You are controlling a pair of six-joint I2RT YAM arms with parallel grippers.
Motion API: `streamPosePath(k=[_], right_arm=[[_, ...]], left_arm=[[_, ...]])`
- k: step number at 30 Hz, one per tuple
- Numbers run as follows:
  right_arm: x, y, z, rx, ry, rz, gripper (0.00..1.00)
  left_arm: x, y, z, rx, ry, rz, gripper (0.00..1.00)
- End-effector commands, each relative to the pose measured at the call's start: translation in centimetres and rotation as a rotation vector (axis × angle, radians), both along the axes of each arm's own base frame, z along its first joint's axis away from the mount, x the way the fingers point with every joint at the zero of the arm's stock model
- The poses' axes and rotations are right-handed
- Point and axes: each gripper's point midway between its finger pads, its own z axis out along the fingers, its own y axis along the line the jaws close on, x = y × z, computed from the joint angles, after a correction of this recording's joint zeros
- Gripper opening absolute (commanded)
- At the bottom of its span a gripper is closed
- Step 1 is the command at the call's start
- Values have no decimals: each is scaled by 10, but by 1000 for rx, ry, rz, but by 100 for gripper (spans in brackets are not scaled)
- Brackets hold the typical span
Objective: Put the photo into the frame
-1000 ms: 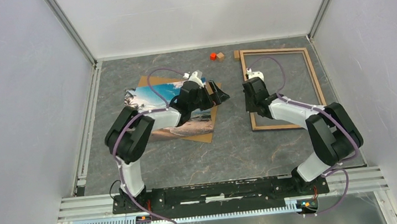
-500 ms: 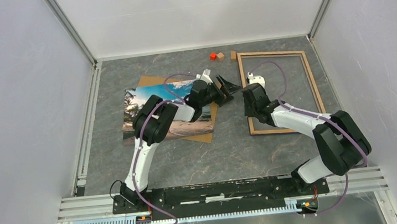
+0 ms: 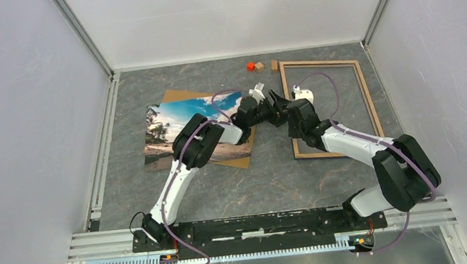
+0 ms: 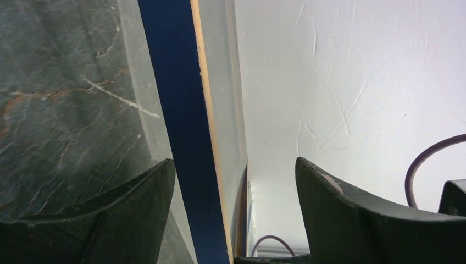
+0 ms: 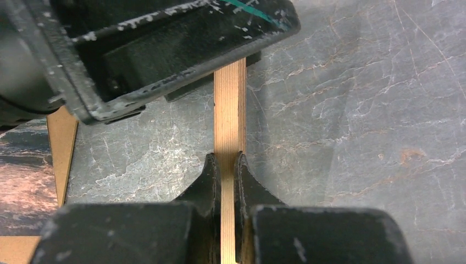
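The photo [image 3: 174, 126], a beach print, lies flat on the left of the table. The frame [image 3: 369, 91] is on the right with its light wood side up. My right gripper [image 3: 294, 124] is shut on the frame's left rail [image 5: 229, 104], one finger on each side of the thin wood. My left gripper [image 3: 279, 107] reaches across to the same rail, further along. In the left wrist view the rail's dark blue side [image 4: 184, 126] runs between the open fingers [image 4: 137, 209], close to the left one and apart from the right one.
A brown backing board [image 3: 239, 157] lies under the photo and sticks out at its right and near edges. A red cube [image 3: 250, 66] and two small wooden blocks [image 3: 259, 66] sit by the back wall. Grey walls close in both sides.
My left arm has stretched right, from over the photo to the frame's left rail, and its jaws have begun to narrow. The right gripper has kept its hold while the frame shifted slightly.
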Motion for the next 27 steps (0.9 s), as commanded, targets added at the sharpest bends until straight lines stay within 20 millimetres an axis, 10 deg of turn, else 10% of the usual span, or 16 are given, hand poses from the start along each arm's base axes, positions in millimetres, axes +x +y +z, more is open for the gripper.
streamPosePath(k=[1, 7, 14, 20, 27], right_arm=[[14, 9, 28, 58, -106, 7, 0], [14, 16, 31, 56, -109, 68, 17], [9, -7, 60, -82, -137, 93, 80], [15, -75, 112, -193, -233, -70, 97], [57, -168, 104, -157, -151, -248, 98]], left_arm=[[-7, -10, 11, -94, 16, -96, 84], [-8, -3, 11, -151, 22, -104, 70], [-13, 0, 13, -188, 14, -125, 60], [-14, 4, 22, -240, -11, -136, 54], [-17, 10, 33, -284, -47, -170, 59]])
